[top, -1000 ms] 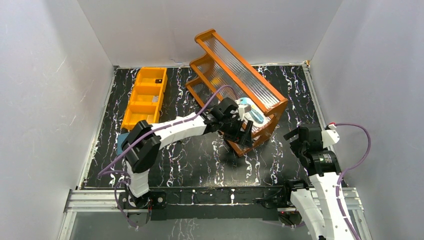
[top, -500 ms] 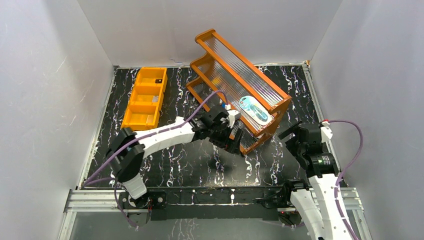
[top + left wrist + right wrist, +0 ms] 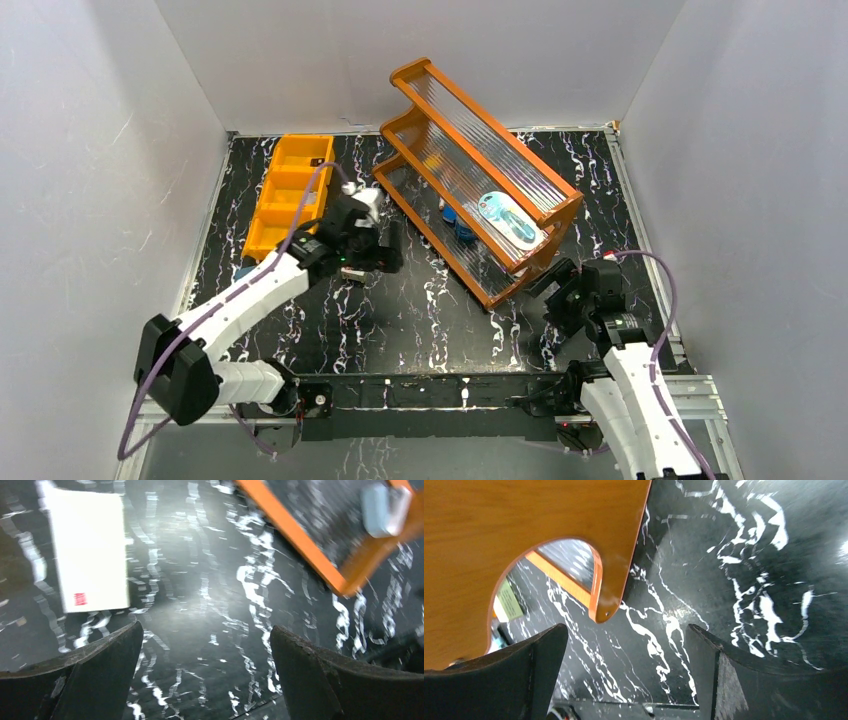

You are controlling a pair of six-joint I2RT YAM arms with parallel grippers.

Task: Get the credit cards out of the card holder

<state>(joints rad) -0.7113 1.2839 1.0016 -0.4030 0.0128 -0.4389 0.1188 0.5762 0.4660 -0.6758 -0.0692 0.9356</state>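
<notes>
Card holder [image 3: 243, 270], mostly hidden, well apart from left fingers [image 3: 90, 680]

Glossy black marbled tabletop [image 3: 210, 605] — orange rack [image 3: 499, 520] smooth, wood-grained, its shelves [image 3: 490, 135] ribbed clear plastic; white box [image 3: 87, 550] matt.

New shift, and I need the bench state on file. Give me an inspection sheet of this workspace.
Surface: black table with white veining.
Job's things: a dark piece and a grey piece, likely cards, lie in the orange tray; card holder not clearly seen.
Clutter: white box with a red mark; orange rack set diagonally, a blue-white packet on its shelf.
Grippers: left gripper and right gripper open, empty.
Cables: a purple cable along each arm.
Surroundings: white walls on three sides.
</notes>
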